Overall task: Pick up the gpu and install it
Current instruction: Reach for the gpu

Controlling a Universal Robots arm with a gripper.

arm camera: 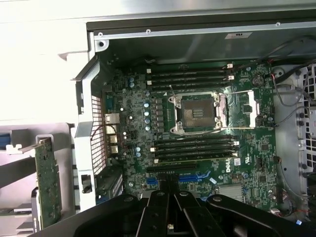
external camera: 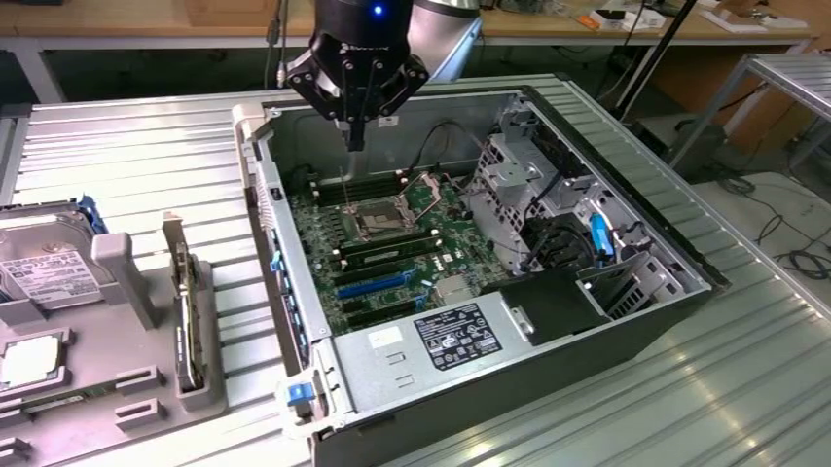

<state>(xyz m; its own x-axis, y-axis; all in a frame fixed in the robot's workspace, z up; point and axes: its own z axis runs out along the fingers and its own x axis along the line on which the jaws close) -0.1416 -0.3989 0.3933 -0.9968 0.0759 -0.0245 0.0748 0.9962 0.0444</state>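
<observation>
- Nearest the wrist camera is the black gripper (arm camera: pixel 170 197), its jaws pressed together and clamped on nothing.
- In the exterior view the gripper (external camera: pixel 353 136) hangs over the far end of the open dark computer case (external camera: pixel 649 321), above the board.
- One gpu (external camera: pixel 191 326) (arm camera: pixel 48 182), a thin green circuit card, stands on edge in a slot of the grey plastic parts holder (external camera: pixel 130 292). The holder sits on the ribbed metal counter (external camera: pixel 143 156), just beside the case on the exterior view's left and well apart from the gripper.
- A pale metal side wall (external camera: pixel 275 243) of the case stands between the card and the board.
- Inside lies one green motherboard (external camera: pixel 389 238) with one open silver processor socket (arm camera: pixel 195 112). Two banks of black memory slots (arm camera: pixel 190 77) flank it, one on either side.
- One grey power supply (external camera: pixel 449 336) with a white label, one perforated silver drive cage (external camera: pixel 513 175) and looping black cables (external camera: pixel 442 136) crowd the rest of the case.
- The holder also carries one boxy silver hard drive (external camera: pixel 46 268) and one square silver chip (external camera: pixel 26 365).
</observation>
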